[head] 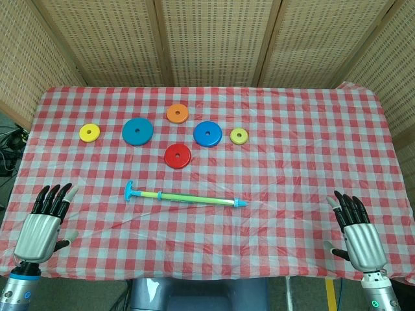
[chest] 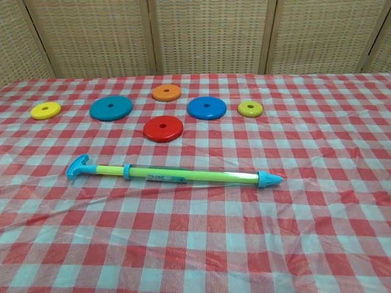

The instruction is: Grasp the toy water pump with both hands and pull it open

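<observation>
The toy water pump point(head: 185, 197) point(chest: 174, 175) lies flat on the checked cloth near the table's middle, a slim green tube with a blue T-handle at its left end and a blue nozzle at its right end. My left hand point(head: 44, 225) hovers at the front left corner, fingers spread and empty, well left of the handle. At the front right corner my right hand point(head: 356, 234) is likewise spread and empty, far right of the nozzle. Neither hand shows in the chest view.
Several flat rings lie behind the pump: yellow point(head: 89, 133), large blue point(head: 137, 131), orange point(head: 177, 113), blue point(head: 207, 133), small yellow-green point(head: 238, 136) and red point(head: 177, 156). A wicker screen point(head: 214, 39) stands behind the table point(head: 311, 129).
</observation>
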Robot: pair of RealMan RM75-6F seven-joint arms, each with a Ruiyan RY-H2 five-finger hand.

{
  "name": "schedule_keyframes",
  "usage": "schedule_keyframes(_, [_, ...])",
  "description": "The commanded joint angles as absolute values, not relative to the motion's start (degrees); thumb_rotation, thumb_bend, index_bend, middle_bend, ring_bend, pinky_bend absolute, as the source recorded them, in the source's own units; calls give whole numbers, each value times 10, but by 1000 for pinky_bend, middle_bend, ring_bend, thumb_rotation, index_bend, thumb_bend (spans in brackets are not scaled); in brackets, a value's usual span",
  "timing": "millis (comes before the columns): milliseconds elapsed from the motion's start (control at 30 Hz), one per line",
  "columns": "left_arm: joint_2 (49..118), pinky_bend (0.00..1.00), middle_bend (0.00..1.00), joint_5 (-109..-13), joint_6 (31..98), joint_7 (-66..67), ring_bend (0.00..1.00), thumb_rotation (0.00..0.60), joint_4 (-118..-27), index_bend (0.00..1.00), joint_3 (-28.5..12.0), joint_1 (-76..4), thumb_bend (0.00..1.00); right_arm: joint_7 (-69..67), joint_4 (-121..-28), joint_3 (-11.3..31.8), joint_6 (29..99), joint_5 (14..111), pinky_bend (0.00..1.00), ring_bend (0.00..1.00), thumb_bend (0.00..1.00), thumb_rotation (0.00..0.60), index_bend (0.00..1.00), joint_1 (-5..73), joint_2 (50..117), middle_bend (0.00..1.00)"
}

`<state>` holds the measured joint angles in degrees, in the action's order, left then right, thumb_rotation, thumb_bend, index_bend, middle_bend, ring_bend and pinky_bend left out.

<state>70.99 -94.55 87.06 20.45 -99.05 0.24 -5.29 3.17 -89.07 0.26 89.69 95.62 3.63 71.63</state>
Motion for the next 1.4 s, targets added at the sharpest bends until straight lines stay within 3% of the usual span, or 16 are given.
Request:
schedule_keyframes(33, [710, 0, 0, -944, 869, 205, 0, 600, -991, 0, 2, -53, 49, 31, -892, 2, 896, 956, 0, 0, 146, 600, 42, 36, 715, 0])
schedule_keyframes(1200, [720, 6, 5, -955, 888, 190, 4, 600, -996, 0, -12, -57, 62, 25, -893, 1, 890, 954, 0, 0, 147, 600, 42, 39, 716, 0])
schedule_keyframes(1300, [723, 126, 186, -946, 868, 203, 143, 600, -1008, 10, -23, -72, 66, 20, -893, 1, 889, 953, 0, 0, 146, 600, 42, 39, 715, 0])
schedule_keyframes(1400, [726, 278, 431, -925, 837, 233, 336, 600, -1027, 43, -45, -97, 67, 19, -893, 0, 888, 955, 0, 0, 146, 600, 42, 40, 715, 0])
